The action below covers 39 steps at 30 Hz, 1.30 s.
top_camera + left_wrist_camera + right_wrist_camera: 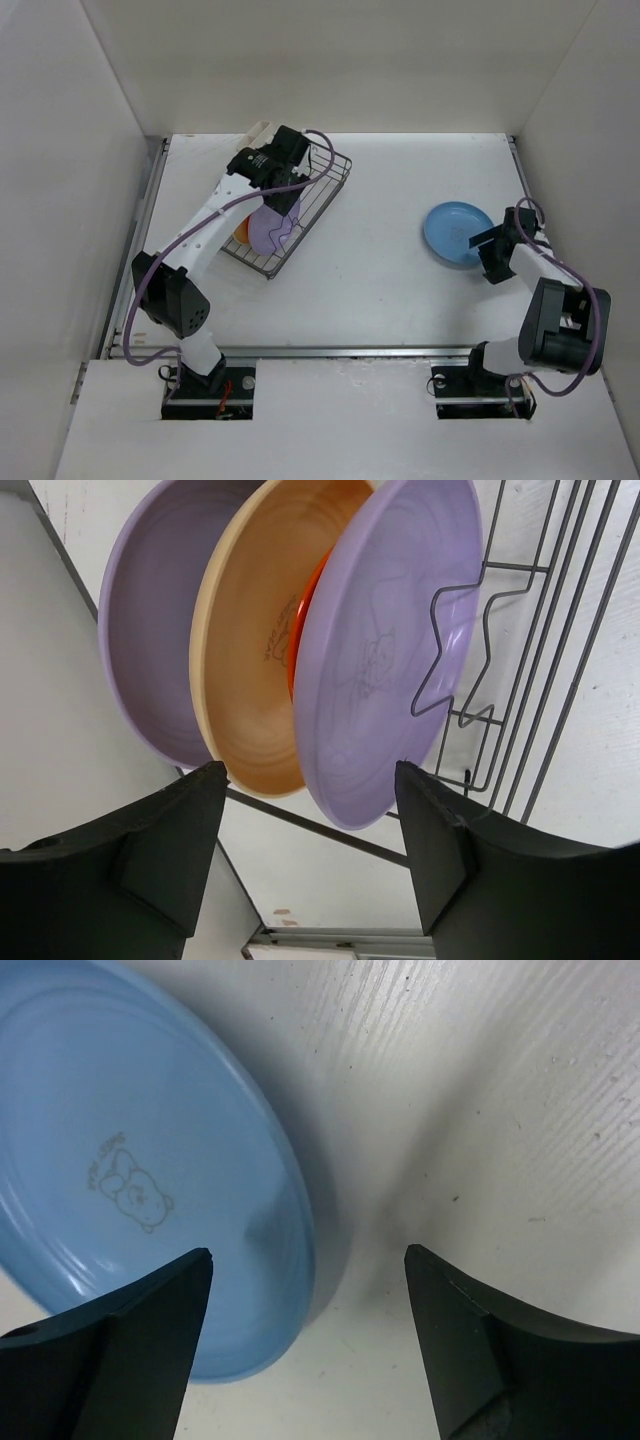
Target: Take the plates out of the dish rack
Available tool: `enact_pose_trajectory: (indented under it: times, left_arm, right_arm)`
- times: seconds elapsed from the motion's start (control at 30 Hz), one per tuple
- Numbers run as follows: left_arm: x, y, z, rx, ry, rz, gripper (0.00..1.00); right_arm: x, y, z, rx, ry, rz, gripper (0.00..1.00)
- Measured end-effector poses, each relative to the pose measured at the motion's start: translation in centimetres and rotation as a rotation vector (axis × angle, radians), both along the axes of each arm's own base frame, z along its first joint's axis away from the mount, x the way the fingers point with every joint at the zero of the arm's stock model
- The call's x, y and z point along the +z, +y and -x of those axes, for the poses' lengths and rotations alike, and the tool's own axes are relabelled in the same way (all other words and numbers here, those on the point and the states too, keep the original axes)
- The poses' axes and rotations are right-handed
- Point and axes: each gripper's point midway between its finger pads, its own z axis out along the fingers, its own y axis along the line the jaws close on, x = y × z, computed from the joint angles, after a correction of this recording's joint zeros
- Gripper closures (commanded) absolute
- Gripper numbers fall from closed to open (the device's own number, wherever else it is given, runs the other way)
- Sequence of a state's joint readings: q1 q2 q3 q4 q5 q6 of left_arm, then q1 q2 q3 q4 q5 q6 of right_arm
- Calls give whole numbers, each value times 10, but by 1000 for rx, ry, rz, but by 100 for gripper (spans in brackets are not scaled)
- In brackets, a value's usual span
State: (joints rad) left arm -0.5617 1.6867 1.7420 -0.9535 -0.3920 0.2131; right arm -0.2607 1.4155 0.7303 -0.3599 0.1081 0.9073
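Observation:
The dark wire dish rack (322, 196) sits at the back left of the table, a cream box (258, 131) at its far corner. Plates stand upright in it: a purple plate (385, 650) nearest, then an orange one (304, 610) mostly hidden, a tan one (255, 650) and another purple one (150, 620). My left gripper (312, 780) is open and empty, hanging over the rack (520, 680) just short of the nearest purple plate's rim. A blue plate (455, 232) lies flat on the table at the right. My right gripper (308, 1265) is open, its jaws astride the blue plate's (130, 1190) edge.
White walls enclose the table on three sides. A metal rail (350, 351) runs along the near edge between the arm bases.

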Motion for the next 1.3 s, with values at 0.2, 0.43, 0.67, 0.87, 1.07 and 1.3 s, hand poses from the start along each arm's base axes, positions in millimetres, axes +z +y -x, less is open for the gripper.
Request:
enact_pose_trajectory:
  times: [0.2,0.43,0.67,0.87,1.07,1.3]
  left_arm:
    - [-2,-6,2,-29,-2,-23,41]
    - [-23,-10,-10,-19,2,-106,55]
    - [-38,-1,-19,25,7,-187,71]
    - [-31,13,-23,64,-23,-237,100]
    - [-21,17,-18,70,-20,-233,100]
    - [52,11,-6,47,-126,-103,100]
  right_arm:
    - [47,1,2,12,-132,39,14]
    - [120,3,16,61,-337,140,14]
    - [166,8,27,122,-439,217,14]
    - [175,23,29,219,-468,220,12]
    - [191,65,28,455,-565,161,6]
    - [229,126,35,791,-736,123,4]
